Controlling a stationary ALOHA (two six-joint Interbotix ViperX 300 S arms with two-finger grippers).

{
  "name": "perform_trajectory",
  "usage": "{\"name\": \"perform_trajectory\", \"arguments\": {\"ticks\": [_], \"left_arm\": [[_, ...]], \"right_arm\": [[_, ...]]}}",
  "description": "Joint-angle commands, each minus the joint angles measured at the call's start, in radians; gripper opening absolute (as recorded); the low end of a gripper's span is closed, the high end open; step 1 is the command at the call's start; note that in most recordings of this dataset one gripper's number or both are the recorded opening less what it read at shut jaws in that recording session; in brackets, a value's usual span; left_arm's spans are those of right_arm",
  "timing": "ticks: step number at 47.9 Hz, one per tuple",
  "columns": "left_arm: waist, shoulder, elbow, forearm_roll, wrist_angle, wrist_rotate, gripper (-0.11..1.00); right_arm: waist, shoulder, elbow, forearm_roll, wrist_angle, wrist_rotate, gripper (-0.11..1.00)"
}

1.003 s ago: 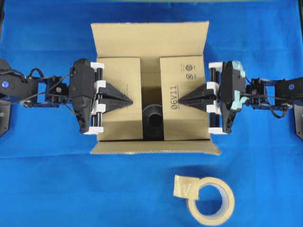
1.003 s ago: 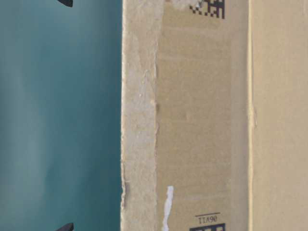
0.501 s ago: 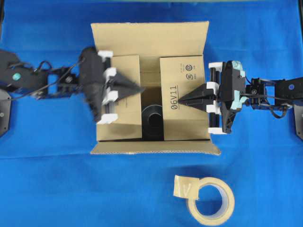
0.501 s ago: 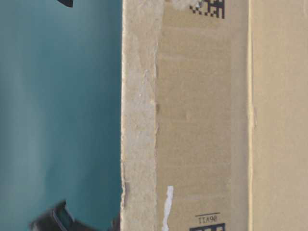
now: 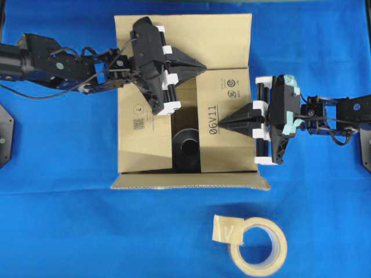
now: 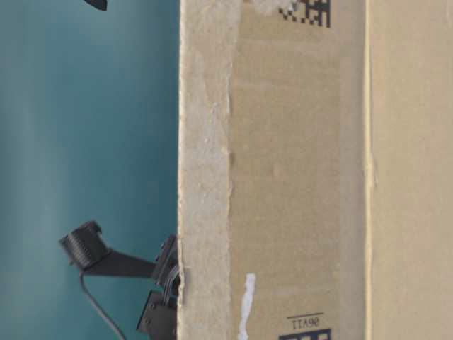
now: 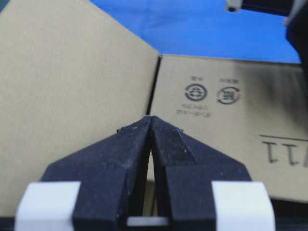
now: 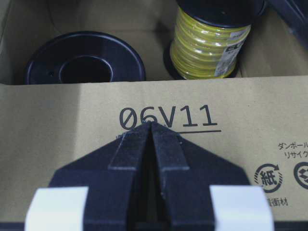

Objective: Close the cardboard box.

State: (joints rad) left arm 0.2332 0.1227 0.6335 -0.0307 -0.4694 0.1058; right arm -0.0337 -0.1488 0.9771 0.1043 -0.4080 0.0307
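The cardboard box (image 5: 133, 150) sits mid-table with its far flap (image 5: 185, 35) up and its near flap (image 5: 191, 180) folded outward. My right gripper (image 5: 223, 124) is shut, its tips (image 8: 151, 124) resting on the lowered right flap (image 8: 72, 139) by the print "06V11". My left gripper (image 5: 203, 66) is shut with nothing in it. Its tips (image 7: 151, 118) are at the seam between the far flap (image 7: 72, 82) and the right flap (image 7: 231, 115). The left flap (image 5: 142, 130) lies uncovered, showing a QR label.
Inside the box are a black spool (image 8: 84, 62) and a yellow wire spool (image 8: 211, 43). A beige tape roll (image 5: 258, 243) lies on the blue cloth (image 5: 69, 231) in front of the box. In the table-level view the box wall (image 6: 297, 177) fills the right side.
My left gripper has lifted off the left flap and swung up and right to the far flap's base. The right gripper has stayed on the right flap.
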Motion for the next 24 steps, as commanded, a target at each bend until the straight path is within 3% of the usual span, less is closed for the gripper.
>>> {"name": "perform_trajectory", "arguments": {"ticks": [1, 24], "left_arm": [[0.003, 0.009, -0.029, 0.002, -0.006, 0.002, 0.00], [0.021, 0.049, -0.031, 0.000, -0.020, 0.003, 0.00]], "right_arm": [[0.000, -0.008, -0.017, 0.003, -0.011, -0.002, 0.00], [0.017, -0.008, -0.017, 0.003, -0.012, -0.002, 0.00]]}}
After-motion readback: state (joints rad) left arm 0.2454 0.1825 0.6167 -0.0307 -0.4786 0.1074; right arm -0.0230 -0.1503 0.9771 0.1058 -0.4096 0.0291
